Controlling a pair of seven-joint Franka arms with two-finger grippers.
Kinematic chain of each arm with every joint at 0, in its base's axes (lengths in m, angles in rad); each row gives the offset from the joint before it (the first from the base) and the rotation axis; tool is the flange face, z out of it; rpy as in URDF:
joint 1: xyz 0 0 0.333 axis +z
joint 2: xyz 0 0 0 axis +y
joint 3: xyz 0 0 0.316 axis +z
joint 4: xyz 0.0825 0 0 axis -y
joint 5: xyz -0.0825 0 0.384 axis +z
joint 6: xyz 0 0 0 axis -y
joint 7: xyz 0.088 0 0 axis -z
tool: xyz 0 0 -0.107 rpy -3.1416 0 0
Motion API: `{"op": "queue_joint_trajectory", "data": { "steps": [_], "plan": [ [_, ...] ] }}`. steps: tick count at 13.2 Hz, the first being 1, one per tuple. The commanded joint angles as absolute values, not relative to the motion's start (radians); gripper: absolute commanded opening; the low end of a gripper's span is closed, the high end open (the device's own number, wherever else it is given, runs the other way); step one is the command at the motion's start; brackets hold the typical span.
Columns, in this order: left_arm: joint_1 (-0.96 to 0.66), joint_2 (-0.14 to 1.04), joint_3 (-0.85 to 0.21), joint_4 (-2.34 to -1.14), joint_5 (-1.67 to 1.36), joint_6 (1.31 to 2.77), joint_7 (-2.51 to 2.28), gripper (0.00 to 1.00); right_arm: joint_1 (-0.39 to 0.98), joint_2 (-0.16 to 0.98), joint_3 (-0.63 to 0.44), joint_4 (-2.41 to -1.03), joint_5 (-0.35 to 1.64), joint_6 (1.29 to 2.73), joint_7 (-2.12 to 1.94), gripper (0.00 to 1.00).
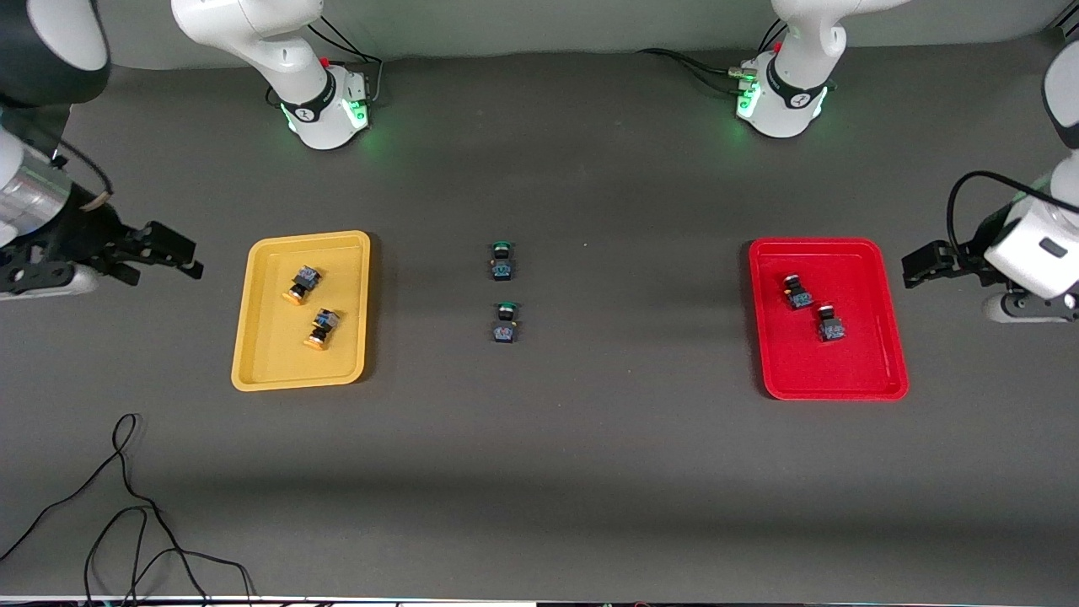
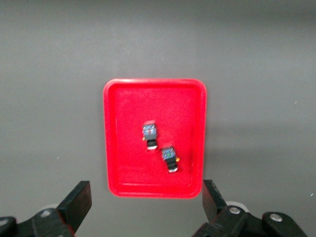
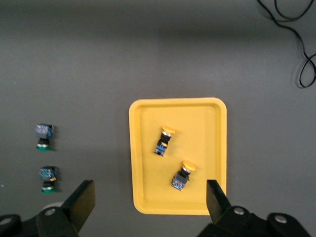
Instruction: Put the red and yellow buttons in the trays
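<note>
Two orange-yellow-capped buttons (image 1: pixel 302 283) (image 1: pixel 321 328) lie in the yellow tray (image 1: pixel 270 358). Two red-capped buttons (image 1: pixel 797 292) (image 1: pixel 829 324) lie in the red tray (image 1: pixel 843 371). My right gripper (image 1: pixel 173 257) is open and empty, up over the table beside the yellow tray, toward the right arm's end. Its wrist view shows the yellow tray (image 3: pixel 148 187) with both buttons (image 3: pixel 164 140) (image 3: pixel 182 176) between the open fingers (image 3: pixel 81 200). My left gripper (image 1: pixel 915 265) is open and empty beside the red tray, toward the left arm's end. Its wrist view shows the red tray (image 2: pixel 123 173) and both buttons (image 2: pixel 150 135) (image 2: pixel 169 158).
Two green-capped buttons (image 1: pixel 501 260) (image 1: pixel 505 323) lie on the table midway between the trays; they also show in the right wrist view (image 3: pixel 44 136) (image 3: pixel 48 178). A loose black cable (image 1: pixel 126 506) lies near the front edge at the right arm's end.
</note>
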State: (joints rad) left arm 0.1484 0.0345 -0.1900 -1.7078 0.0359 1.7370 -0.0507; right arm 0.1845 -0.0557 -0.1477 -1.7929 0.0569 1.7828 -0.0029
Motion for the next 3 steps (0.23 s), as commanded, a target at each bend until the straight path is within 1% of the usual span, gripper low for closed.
{"op": "queue_joint_trajectory", "data": {
  "steps": [1, 2, 3],
  "plan": [
    [0.138, -0.078, -0.183, -1.81, 0.015, 1.793, -0.048, 1.0, 0.057, -0.067, 0.021, -1.819, -0.007, 1.781, 0.027, 1.0],
    [0.137, -0.06, -0.184, -1.765, 0.021, 1.763, -0.048, 1.0, 0.039, -0.064, 0.043, -1.801, -0.011, 1.743, 0.076, 1.0],
    [0.135, -0.051, -0.184, -1.732, 0.026, 1.735, -0.049, 1.0, 0.037, -0.064, 0.043, -1.795, -0.011, 1.724, 0.093, 1.0]
  ]
}}
